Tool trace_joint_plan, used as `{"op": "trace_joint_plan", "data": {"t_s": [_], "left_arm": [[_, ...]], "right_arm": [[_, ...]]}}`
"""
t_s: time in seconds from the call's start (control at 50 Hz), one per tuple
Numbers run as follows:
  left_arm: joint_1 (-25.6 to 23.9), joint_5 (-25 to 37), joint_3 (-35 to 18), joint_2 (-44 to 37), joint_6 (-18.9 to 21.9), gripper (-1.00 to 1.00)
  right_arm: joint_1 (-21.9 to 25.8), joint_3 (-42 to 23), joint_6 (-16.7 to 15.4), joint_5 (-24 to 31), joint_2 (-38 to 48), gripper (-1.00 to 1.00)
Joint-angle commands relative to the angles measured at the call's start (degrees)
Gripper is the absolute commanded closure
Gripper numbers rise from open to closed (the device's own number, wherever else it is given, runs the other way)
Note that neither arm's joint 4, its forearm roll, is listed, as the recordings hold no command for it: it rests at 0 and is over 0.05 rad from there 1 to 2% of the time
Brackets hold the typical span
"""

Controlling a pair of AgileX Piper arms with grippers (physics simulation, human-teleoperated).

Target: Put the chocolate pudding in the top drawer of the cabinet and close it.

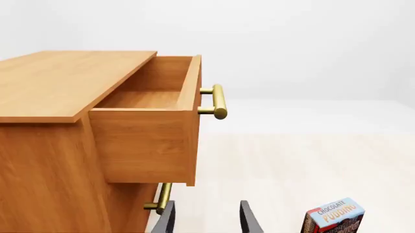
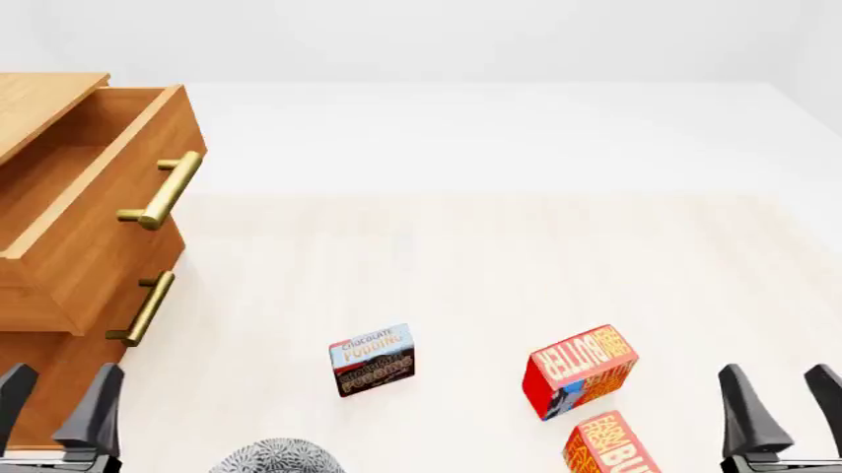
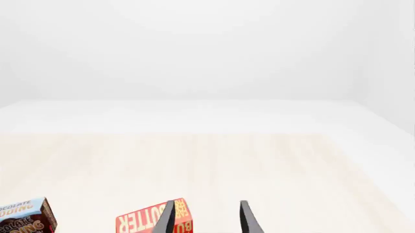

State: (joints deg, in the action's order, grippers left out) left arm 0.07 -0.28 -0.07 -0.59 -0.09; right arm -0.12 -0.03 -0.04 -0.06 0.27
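In the left wrist view, the cabinet [image 1: 52, 145] fills the left side, and its top drawer [image 1: 152, 131] is pulled well out, with bare wood showing inside. The brass handle [image 1: 217, 101] of that drawer sticks out from its front, and a second handle [image 1: 161, 198] shows on the drawer below. The left gripper [image 1: 207, 218] shows two dark fingers spread apart with nothing between them. The chocolate pudding [image 1: 334, 218] stands on the table [image 1: 311, 165] off to one side of the fingers, apart from both the gripper and the cabinet.

In the front view, the cabinet [image 2: 53, 325] stands at the left edge with the top drawer [image 2: 99, 197] open. The chocolate pudding [image 2: 371, 360] lies on the pale table [image 2: 500, 256] near the middle front, well clear of the cabinet. To its right sits a butter box [image 2: 582, 370], and a second butter box [image 2: 616, 448] lies just in front of that one. A grey speckled round object [image 2: 279, 458] peeks in at the lower edge. The left gripper [image 2: 59, 409] and the right gripper [image 2: 776, 409] both hang spread and empty at the lower corners.

In the right wrist view, the right gripper [image 3: 207, 218] is parted, holding nothing. One finger overlaps the butter box [image 3: 146, 222]; whether they touch I cannot tell. The chocolate pudding [image 3: 26, 221] is at the frame's edge, apart from the butter box.
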Motion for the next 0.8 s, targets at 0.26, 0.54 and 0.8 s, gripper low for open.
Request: {"op": "trace_joint_plan", "data": {"t_s": [0.26, 0.54, 0.8], "left_arm": [[-0.18, -0.43, -0.18, -1.64, -0.41, -1.0], [-1.24, 4.91, -6.17, 0.54, 2.41, -1.0], [-3.0, 14.72, -21.57, 0.59, 2.53, -1.0]], "right_arm": [[0.72, -0.13, 0.0, 0.24, 0.0, -1.0], [0.62, -0.11, -0.13, 0.16, -0.06, -1.0], [0.64, -0.11, -0.16, 0.15, -0.07, -1.0]]}}
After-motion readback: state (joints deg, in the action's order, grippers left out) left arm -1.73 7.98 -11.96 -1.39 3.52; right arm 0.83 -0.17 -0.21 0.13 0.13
